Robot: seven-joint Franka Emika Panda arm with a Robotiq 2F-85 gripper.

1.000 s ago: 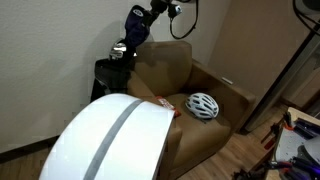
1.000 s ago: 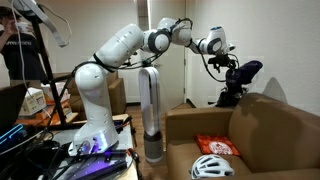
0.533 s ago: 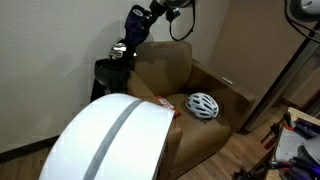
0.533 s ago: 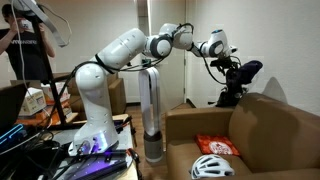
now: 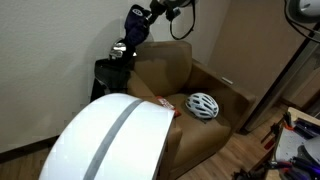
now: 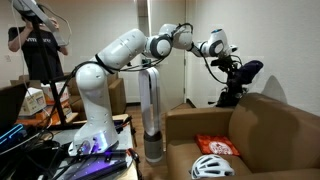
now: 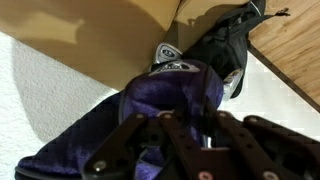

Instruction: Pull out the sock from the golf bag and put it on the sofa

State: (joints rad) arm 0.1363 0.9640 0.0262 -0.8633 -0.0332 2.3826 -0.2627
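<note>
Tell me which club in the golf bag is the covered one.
The one under the dark blue head cover, right at the gripper; the silvery club heads beside it in the golf bag are bare.

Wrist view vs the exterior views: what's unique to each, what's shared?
Wrist view only: a close-up of dark blue fabric bunched against the pincer, and the marking on a silvery club head. The fabric is a head cover.
Exterior views only: the sofa seat holding a white helmet and an orange packet, the white domed object, the whole arm, and a person.
Shared: the black golf bag, the tan sofa back, and the pincer at the bag's top.
</note>
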